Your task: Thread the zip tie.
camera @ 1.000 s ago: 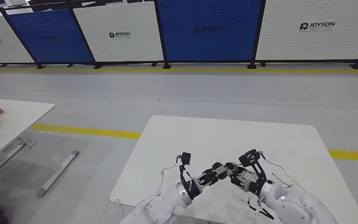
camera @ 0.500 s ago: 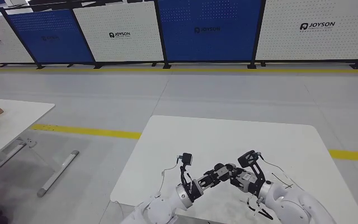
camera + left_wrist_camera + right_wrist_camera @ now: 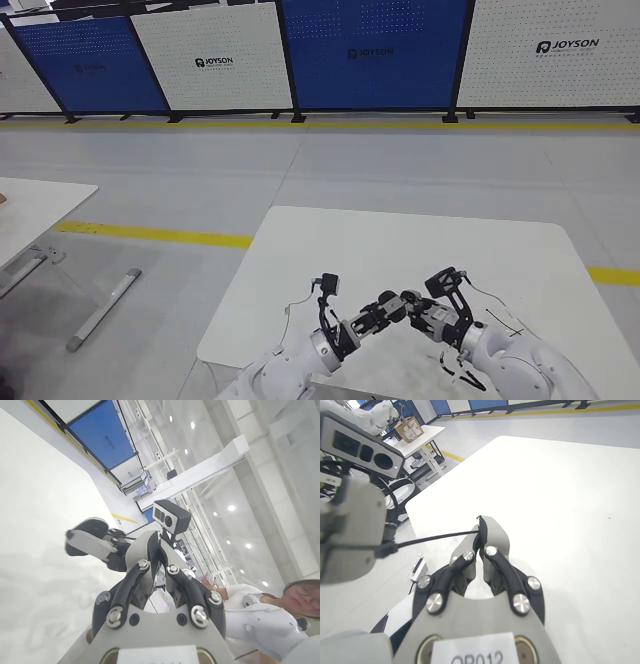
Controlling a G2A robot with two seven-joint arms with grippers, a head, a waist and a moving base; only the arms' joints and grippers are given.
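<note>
Black zip tie [image 3: 440,536]: one thin strap is hanging in the air above the white surface [image 3: 557,487]. It is stretching straight from one arm across to the other.
Right jaws: they are pressing all the way together. They are pinching one end of the strap right at their tips.
Left jaws: they are looking closed too. They are gripping the thick lump [image 3: 386,549] at the other end of the strap.
Where the arms are: the left arm [image 3: 300,362] and the right arm [image 3: 505,358] are meeting low over the robot's side of the surface, with the jaws close together.
Step now: I am guessing the strap is being worked through the lump end. I am not able to tell if the tip is already through the little hole.
Doing it well: the strap is needing a straight line, so any push or pull should be going along it, slowly. Both pinches should be staying tight, or the strap is going to slip out. If it is starting to bend, it is time to stop and line up again.
Count: one zip tie held, two arms, two sets of jaws, one surface.
Extra bits: some thin dark strips [image 3: 503,322] are lying by the right arm. They are too small to count.
</note>
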